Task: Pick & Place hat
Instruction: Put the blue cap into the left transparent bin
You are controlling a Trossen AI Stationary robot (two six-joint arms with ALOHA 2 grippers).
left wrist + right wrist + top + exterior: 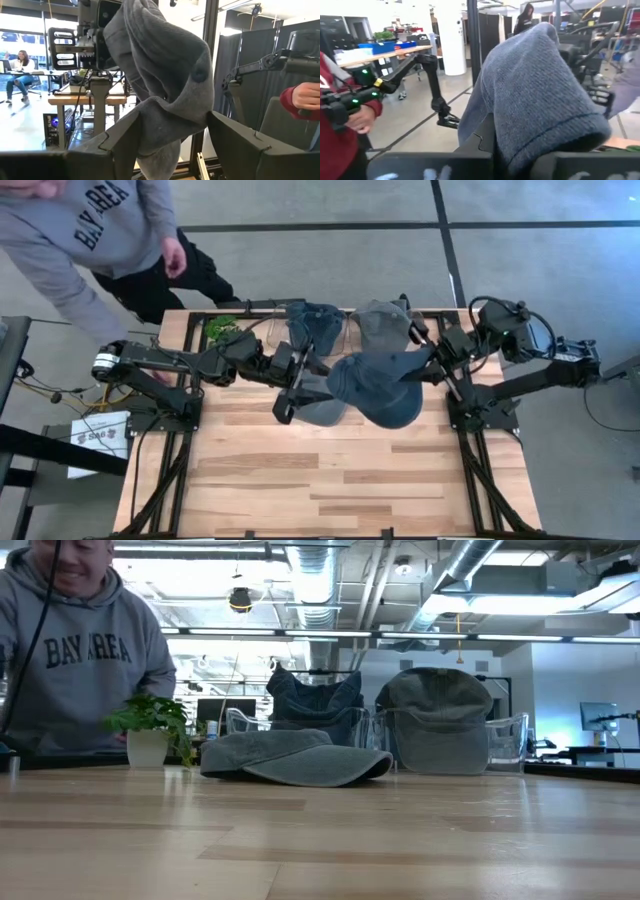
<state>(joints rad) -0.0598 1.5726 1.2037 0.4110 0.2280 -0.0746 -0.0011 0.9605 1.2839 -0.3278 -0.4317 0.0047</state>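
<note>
A blue-grey hat (375, 388) hangs in the air over the table's middle, between my two arms, too high for the low view. My left gripper (318, 380) is at its left end and my right gripper (425, 370) at its right end, only the right one shut on it. A second grey cap (295, 758) lies on the table below it on its brim and crown. A dark blue hat (312, 695) and a grey-green hat (437, 700) sit on clear stands at the far edge. My left gripper has a bunched fold of the hat's crown (165, 125) between its two fingers (125, 137). The crown's top button (200, 75) shows beyond the fingers. The hat is lifted clear of the table. My right gripper holds the hat's cloth (540, 100), which drapes over its fingers and hides the place of contact. One dark finger (480, 142) shows beside the cloth. The hat is clear of the table.
A person in a grey hoodie (100, 230) stands at the table's far left corner, one hand (175, 258) near the edge. A small potted plant (150, 730) stands at the far left. The near half of the wooden table (320, 480) is bare.
</note>
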